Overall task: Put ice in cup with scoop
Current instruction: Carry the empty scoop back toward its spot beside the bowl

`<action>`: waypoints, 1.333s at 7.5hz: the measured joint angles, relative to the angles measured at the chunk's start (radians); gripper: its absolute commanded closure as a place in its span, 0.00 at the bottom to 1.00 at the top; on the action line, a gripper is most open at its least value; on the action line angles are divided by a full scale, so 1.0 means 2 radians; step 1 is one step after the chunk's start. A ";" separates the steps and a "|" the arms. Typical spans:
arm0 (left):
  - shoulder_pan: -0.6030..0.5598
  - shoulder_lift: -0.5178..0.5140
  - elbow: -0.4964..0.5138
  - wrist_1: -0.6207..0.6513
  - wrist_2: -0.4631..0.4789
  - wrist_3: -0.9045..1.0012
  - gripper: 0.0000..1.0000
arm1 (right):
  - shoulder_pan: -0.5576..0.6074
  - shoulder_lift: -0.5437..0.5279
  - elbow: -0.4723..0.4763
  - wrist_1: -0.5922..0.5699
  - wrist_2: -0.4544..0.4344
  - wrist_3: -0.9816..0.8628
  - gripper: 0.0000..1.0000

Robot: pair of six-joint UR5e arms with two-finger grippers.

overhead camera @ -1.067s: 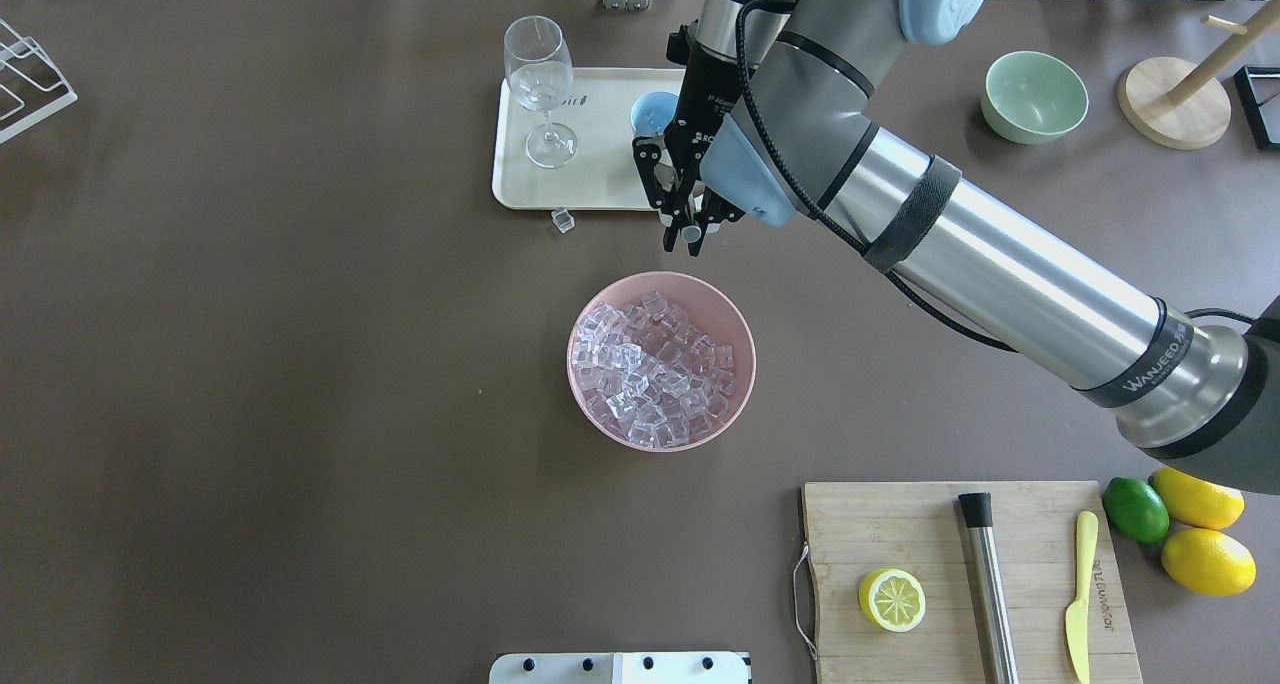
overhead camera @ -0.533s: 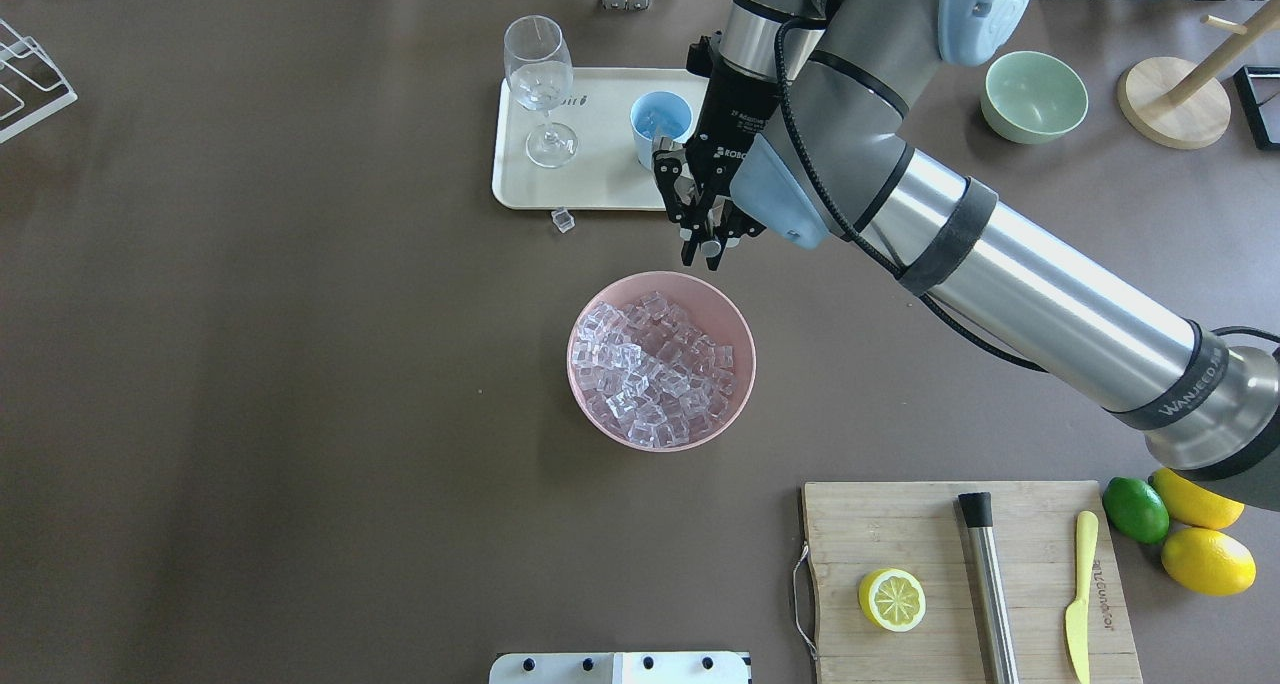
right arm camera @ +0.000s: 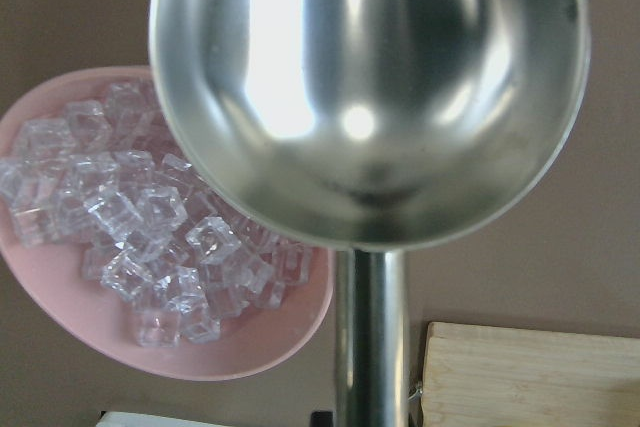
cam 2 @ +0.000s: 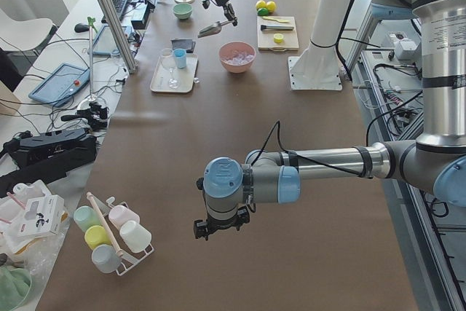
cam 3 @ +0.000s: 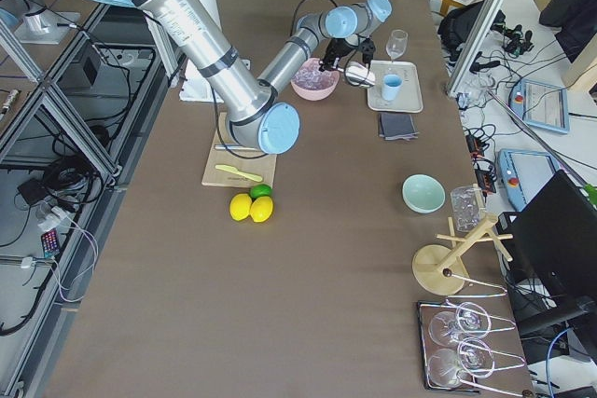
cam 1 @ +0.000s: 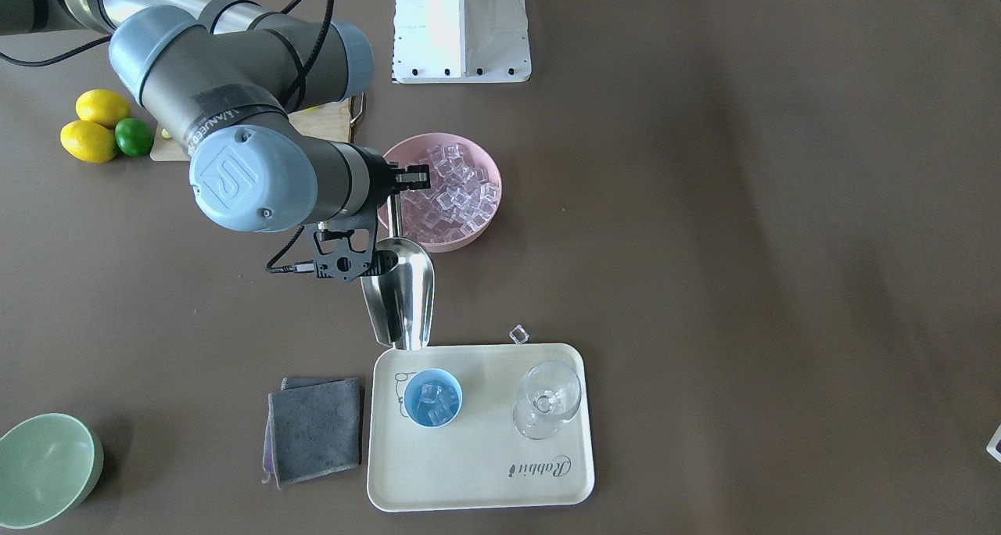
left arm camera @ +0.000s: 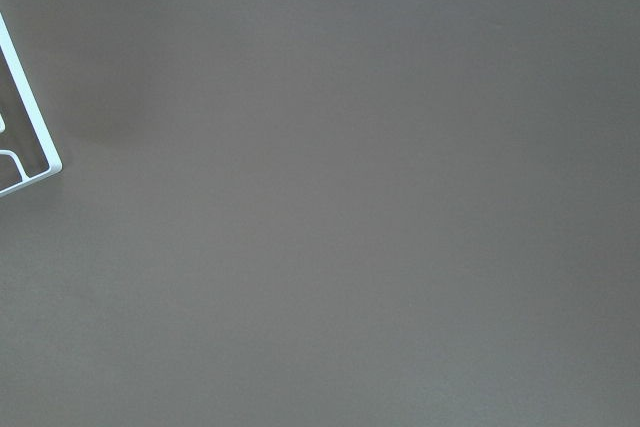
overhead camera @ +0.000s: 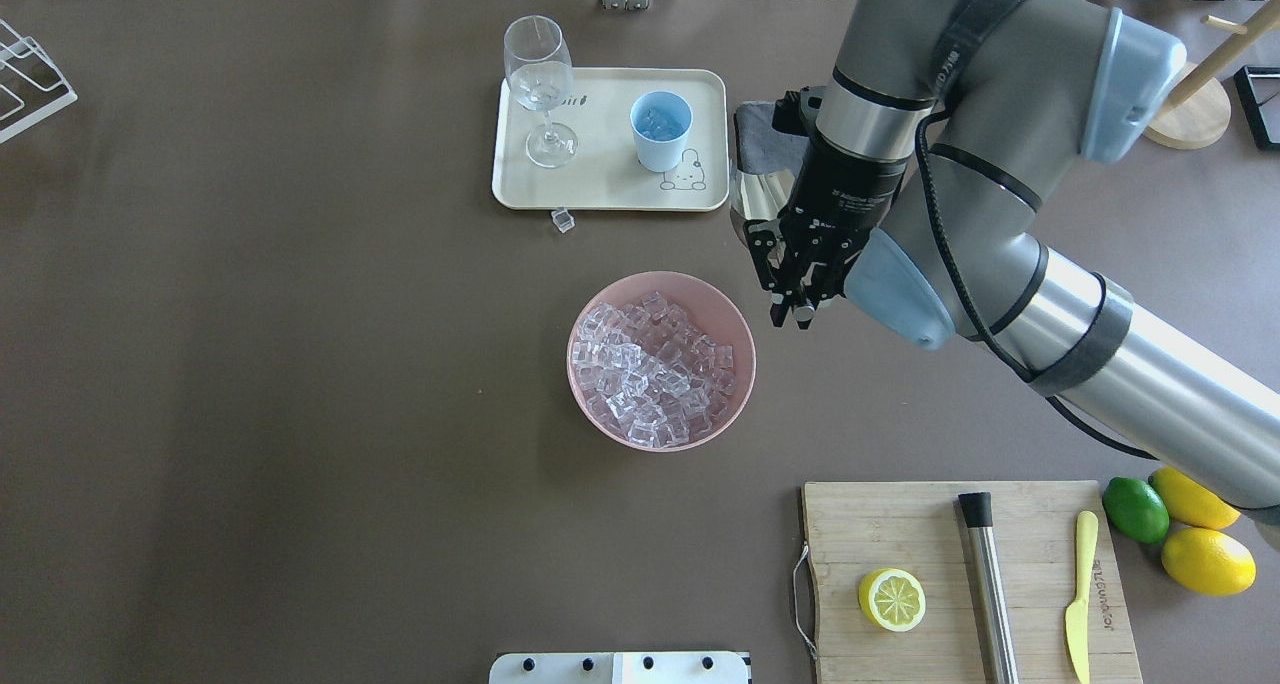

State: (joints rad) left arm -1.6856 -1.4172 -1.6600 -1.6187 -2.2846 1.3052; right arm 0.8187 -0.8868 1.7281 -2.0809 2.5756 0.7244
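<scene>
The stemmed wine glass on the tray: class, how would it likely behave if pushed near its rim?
The wine glass probably tips rather than slides: its wide bowl sits high on a thin stem over a small foot. It looks thin-walled and clear, so it is likely light and fragile. Once tipped, its round bowl may roll across the tray.

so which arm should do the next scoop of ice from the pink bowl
Right. The right gripper is shut on the scoop, whose empty trough hangs just beside the pink bowl of ice. The left gripper is far down the table, nowhere near either.
</scene>
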 measured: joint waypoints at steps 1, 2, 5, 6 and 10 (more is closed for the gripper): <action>-0.006 0.000 0.005 0.000 -0.003 -0.006 0.02 | -0.009 -0.034 0.036 -0.001 -0.024 0.004 1.00; -0.014 -0.001 0.024 0.000 -0.020 -0.036 0.02 | -0.019 -0.066 0.065 -0.001 -0.054 0.006 1.00; -0.028 0.001 0.052 0.005 -0.076 -0.183 0.01 | -0.043 -0.144 0.107 0.032 -0.117 0.006 1.00; -0.028 -0.006 0.051 0.027 -0.078 -0.220 0.01 | -0.049 -0.168 0.112 0.055 -0.129 0.010 1.00; -0.027 -0.024 0.023 0.095 -0.065 -0.382 0.01 | -0.080 -0.241 0.115 0.201 -0.202 0.119 1.00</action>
State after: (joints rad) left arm -1.7389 -1.4662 -1.6147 -1.4297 -2.4153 0.5415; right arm 0.6593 -1.3689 1.9580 -1.6784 2.1718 0.9619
